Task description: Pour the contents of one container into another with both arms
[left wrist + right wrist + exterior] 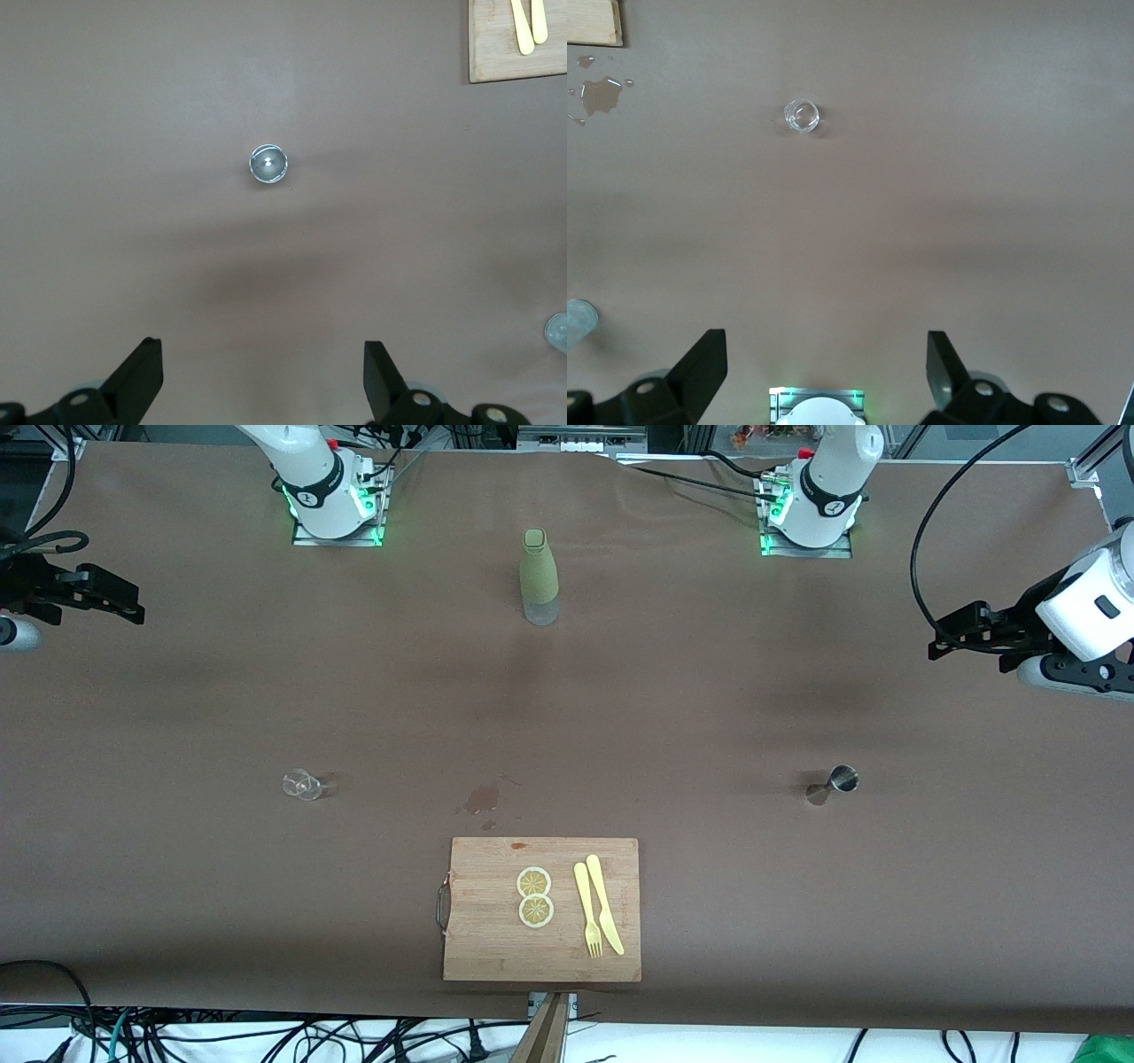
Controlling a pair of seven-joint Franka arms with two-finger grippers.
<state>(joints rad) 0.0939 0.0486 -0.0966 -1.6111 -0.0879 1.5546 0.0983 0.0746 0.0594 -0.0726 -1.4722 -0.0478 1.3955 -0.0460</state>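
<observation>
- Two white arms, each cut off by the frame edge in the front view, waiting high over the brown surface (177, 691).
- Left gripper (261, 376) over the left arm's end: jaws spread wide, holding nothing.
- Right gripper (826, 367) over the right arm's end: likewise wide and empty.
- Metal cup (844, 779) and clear glass (302, 784) small, contents hard to make out.
- Green-sleeved bottle (539, 577) upright between the bases, farther from the front camera than the cutting board (483, 948).

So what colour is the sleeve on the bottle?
Olive green, over a clear base; the bottle shows best in the front view.
</observation>
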